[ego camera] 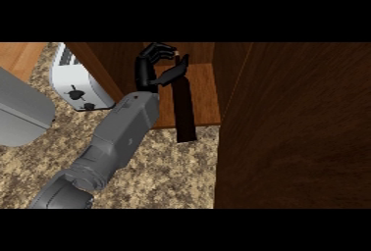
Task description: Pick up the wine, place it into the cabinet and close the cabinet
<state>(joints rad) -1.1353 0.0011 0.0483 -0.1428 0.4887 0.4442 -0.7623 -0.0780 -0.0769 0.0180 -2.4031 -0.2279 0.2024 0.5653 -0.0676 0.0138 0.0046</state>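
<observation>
Wine bottle (184, 110), dark, partly hidden behind left robot hand (153, 66), whose fingers are open at its top.

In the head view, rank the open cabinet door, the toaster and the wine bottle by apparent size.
1. cabinet door, though nearness to the camera inflates it.
2. toaster, partly cut off.
3. wine bottle, partly hidden by the left hand.

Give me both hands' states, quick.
Left hand: open by the wine bottle, at the cabinet shelf.
Right hand: not in view.

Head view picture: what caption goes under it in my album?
Left hand reaching into the open cabinet beside the toaster.
</observation>
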